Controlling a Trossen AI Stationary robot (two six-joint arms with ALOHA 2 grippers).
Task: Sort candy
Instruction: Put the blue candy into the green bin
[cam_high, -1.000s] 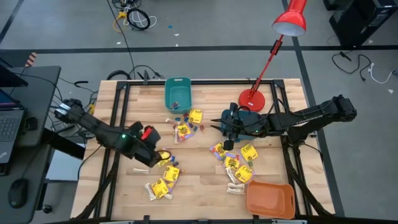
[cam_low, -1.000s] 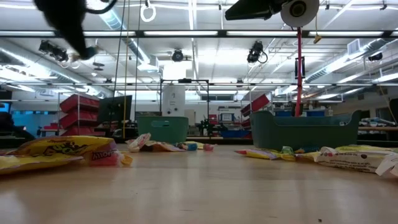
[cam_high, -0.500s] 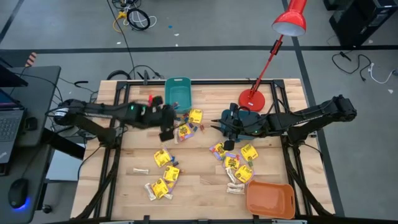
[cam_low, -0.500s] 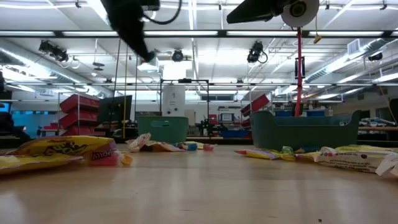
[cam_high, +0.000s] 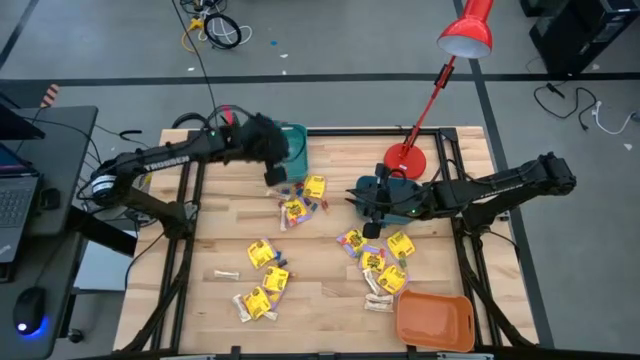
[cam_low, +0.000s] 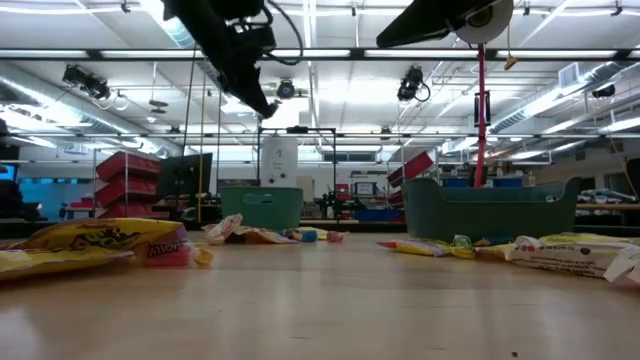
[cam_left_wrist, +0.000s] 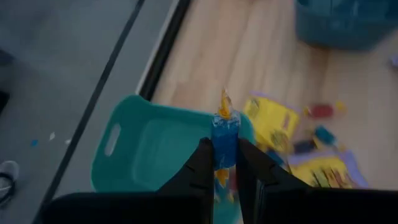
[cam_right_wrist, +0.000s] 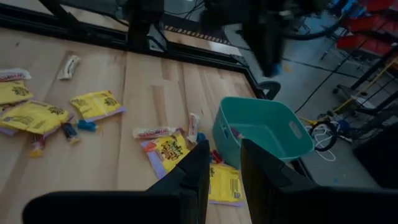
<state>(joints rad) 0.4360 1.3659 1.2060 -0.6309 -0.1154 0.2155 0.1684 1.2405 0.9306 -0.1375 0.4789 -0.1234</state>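
Pointing straight out from left gripper (cam_left_wrist: 225, 163): blue candy (cam_left_wrist: 224, 132).

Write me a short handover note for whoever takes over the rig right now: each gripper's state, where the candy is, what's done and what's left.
Left gripper: shut on a small blue candy, held up over the teal bin at the table's far side.
Right gripper: open, empty, waiting in the air over the table's middle right.
Candy: yellow packets and whitish sticks lie scattered across the middle and near side of the table; tiny pieces sit by the teal bin.
Done: a few pieces are already in the teal bin.
Left: drop the blue piece, then sort nearly everything else. The orange bin at the near right looks empty.
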